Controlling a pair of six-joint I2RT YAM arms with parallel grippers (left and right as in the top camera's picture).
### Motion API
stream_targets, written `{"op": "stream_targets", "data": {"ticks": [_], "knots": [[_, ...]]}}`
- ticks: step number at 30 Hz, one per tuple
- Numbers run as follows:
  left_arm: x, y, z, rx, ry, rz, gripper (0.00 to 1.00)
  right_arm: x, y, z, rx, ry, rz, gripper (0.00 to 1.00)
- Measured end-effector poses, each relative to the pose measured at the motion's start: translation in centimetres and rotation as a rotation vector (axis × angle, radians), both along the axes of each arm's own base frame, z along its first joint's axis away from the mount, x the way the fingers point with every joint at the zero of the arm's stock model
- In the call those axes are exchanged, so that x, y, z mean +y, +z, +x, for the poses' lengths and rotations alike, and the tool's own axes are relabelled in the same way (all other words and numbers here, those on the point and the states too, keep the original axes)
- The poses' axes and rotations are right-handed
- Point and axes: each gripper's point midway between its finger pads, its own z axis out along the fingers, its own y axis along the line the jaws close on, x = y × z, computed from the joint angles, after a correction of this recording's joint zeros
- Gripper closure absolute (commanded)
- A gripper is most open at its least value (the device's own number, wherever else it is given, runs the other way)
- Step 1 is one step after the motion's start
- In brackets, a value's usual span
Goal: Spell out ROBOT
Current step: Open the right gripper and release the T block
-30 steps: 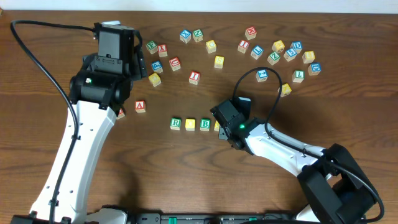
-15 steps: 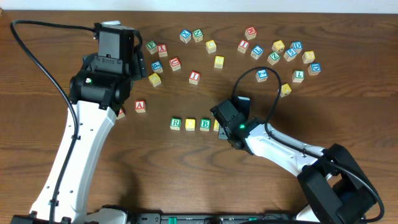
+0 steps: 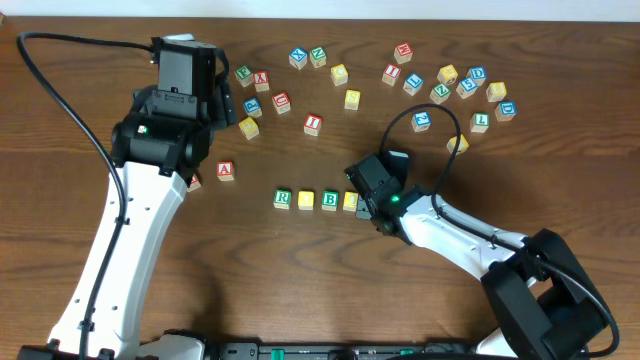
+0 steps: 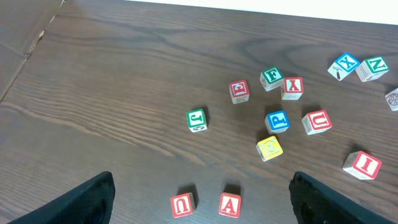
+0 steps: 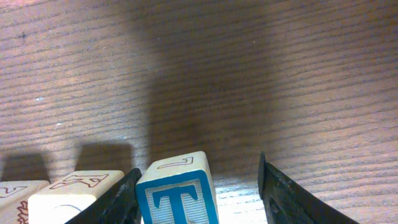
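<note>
Since a second ago: right gripper [image 5: 196,186] shifted slightly toward 2 o'clock, baring more of second yellow cube [image 3: 350,201], at 3 o'clock of B cube [image 3: 329,200]. Half-wide, loosely bracketing T cube [image 5: 177,199] resting at row's 3 o'clock end. Left gripper [image 4: 202,196] spread wide, holding nothing. Square-edged pale wooden cubes with painted letters; dark, grained table [image 3: 300,280].

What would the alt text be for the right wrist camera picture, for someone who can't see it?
A wooden cube with a blue T stands on a dark wood table between the two black fingers of the right gripper, with a gap showing toward the right of the picture. More pale cubes line up to its left along the bottom edge.
</note>
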Motion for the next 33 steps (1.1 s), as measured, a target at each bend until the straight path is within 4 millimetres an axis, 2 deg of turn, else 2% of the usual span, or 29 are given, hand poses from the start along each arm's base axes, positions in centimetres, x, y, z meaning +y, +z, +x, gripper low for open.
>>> {"op": "stream_targets", "data": {"ticks": [8, 13, 22, 28, 33], "knots": [[0.0, 0.0, 0.0, 0.002, 0.000, 0.000, 0.12, 0.0, 0.0, 0.0, 0.000, 0.012, -0.006, 0.43], [0.0, 0.0, 0.0, 0.002, 0.000, 0.000, 0.12, 0.2, 0.1, 0.3, -0.013, 0.028, -0.004, 0.33], [0.0, 0.0, 0.0, 0.002, 0.000, 0.000, 0.12, 0.4, 0.4, 1.0, -0.037, 0.068, -0.012, 0.29], [0.0, 0.0, 0.0, 0.003, 0.000, 0.001, 0.12, -0.5, 1.1, 2.3, -0.054, 0.069, -0.022, 0.19], [0.0, 0.0, 0.0, 0.003, 0.000, 0.001, 0.12, -0.9, 2.3, 3.9, -0.085, 0.073, -0.024, 0.39]]}}
